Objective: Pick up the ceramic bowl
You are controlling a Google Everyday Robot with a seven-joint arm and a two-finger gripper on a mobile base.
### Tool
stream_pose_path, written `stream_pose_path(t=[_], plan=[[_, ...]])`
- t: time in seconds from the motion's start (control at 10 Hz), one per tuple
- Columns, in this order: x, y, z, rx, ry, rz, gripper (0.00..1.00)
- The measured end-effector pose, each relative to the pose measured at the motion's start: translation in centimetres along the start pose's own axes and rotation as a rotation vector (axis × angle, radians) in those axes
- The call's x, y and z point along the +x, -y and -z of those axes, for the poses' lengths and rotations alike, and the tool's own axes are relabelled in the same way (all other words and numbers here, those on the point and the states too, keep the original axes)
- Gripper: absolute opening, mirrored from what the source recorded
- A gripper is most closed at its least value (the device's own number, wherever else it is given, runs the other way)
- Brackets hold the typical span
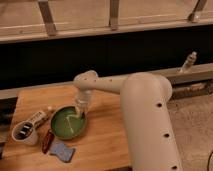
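Observation:
The ceramic bowl (66,125) is wide, shallow and glossy green, sitting on the wooden table (105,142) left of centre. My white arm reaches in from the right and bends down over it. My gripper (77,114) is at the bowl's upper right rim, reaching down into the bowl.
A white mug (24,134) with dark contents stands left of the bowl. A small bottle (40,118) lies between them. A red object (47,141) and a blue sponge (61,150) lie in front of the bowl. A bottle (187,62) stands on the ledge at right.

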Motion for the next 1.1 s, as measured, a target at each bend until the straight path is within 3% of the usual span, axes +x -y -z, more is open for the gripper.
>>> stream_pose_path(t=[0.2,0.4,0.5,0.9,1.0,1.1], plan=[[-0.2,0.2,0.9,-0.013,0.024,-0.005,0.0],[-1.2,1.3,3.8,-0.001,0.064,-0.027,0.0],[-1.7,2.0,5.3,0.01,0.082,-0.036,0.0],[-4.3,4.5,15.0,0.105,0.202,-0.085,0.0],[-4.6,4.5,16.9,0.122,0.23,-0.093,0.0],[-4.6,4.7,17.0,0.125,0.23,-0.096,0.0]])
